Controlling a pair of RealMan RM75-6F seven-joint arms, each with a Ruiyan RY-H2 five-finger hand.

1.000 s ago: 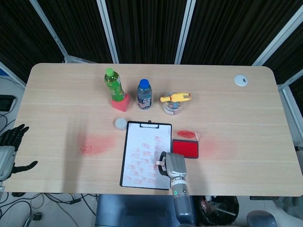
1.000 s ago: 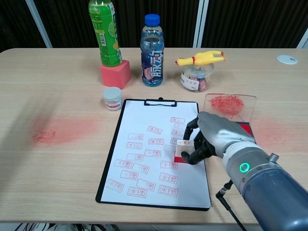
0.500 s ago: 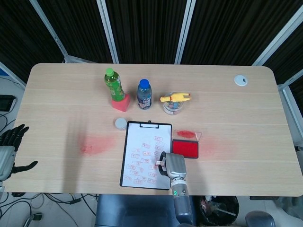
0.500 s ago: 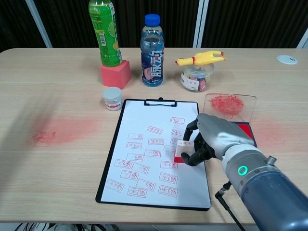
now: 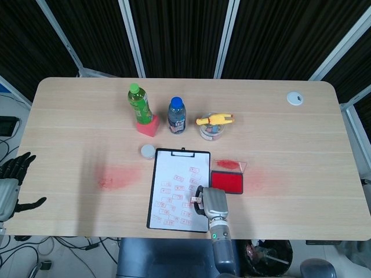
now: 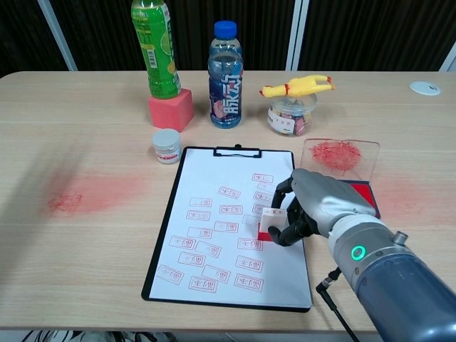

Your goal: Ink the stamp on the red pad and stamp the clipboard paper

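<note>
My right hand (image 6: pixel 313 206) grips the stamp (image 6: pixel 271 222), pressed on the clipboard paper (image 6: pixel 214 206) (right side, among red marks). Red pad (image 6: pixel 363 194) is just beyond my hand. My left hand (image 5: pixel 13 179) hangs off the table's (image 5: pixel 69 116) left edge, fingers spread.

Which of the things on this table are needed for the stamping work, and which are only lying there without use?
Needed: stamp held in the right hand; red pad; clipboard paper.

Only lying there: green bottle, blue bottle, pink block, rubber chicken on a jar, small white pot.
</note>
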